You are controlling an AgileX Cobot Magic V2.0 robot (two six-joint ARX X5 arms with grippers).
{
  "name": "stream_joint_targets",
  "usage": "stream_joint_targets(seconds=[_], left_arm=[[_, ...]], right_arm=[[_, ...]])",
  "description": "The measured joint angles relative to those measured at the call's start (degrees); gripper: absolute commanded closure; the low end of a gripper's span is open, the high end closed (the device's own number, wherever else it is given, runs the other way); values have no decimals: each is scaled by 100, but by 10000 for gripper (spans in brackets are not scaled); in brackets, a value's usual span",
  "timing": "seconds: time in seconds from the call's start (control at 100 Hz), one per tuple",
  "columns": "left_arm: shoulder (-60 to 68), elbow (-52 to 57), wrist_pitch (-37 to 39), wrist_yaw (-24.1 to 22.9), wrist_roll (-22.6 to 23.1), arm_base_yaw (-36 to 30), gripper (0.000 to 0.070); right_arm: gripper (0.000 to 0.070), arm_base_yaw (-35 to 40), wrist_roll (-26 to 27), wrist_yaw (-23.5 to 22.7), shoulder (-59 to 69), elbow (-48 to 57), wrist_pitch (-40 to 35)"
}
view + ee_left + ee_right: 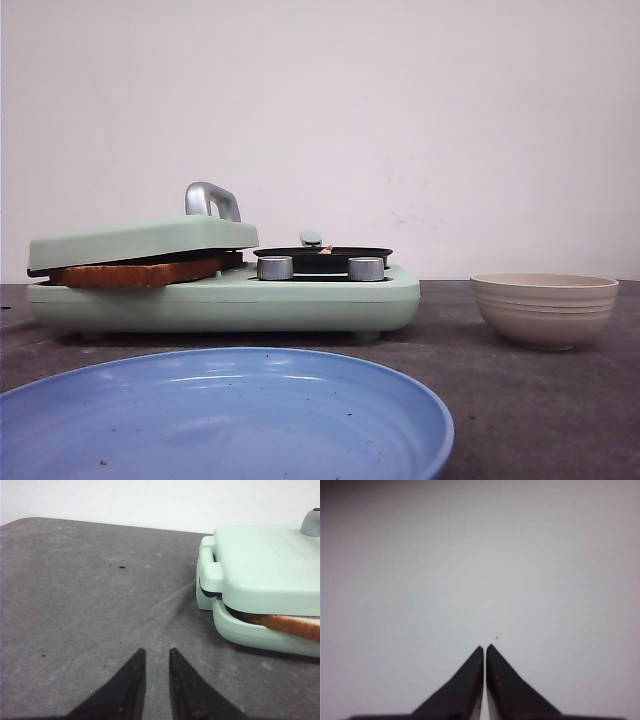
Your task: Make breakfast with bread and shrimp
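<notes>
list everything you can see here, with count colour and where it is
breakfast maker: 1, pale green, on the table, left of centre, lid lowered
bread: brown crust edge showing, count unclear, sandwiched under the lid
handle: 1, silver, on top of the lid
knobs: 2, silver, front of the maker
small pan: 1, black, right half of the maker
shrimp: 1 tiny pinkish bit in the pan
bowl: 1, beige, right side
plate: 1, blue, nearest the camera
table: 1, dark grey
left gripper: black, slightly open, over the table
right gripper: black, shut, facing the blank wall
</notes>
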Motion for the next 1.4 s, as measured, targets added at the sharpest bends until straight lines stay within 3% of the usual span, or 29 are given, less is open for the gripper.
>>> stream_joint_targets(seconds=[1.02, 1.15, 1.4], left_arm=[[0, 0, 0, 0, 0, 0, 700], [0, 0, 0, 0, 0, 0, 700], [0, 0, 0, 0, 0, 0, 700]], right_arm=[[700, -15, 0, 61, -83, 0, -26], [700, -24, 0, 522, -90, 0, -621], [700, -116, -188, 704, -195, 0, -2465]])
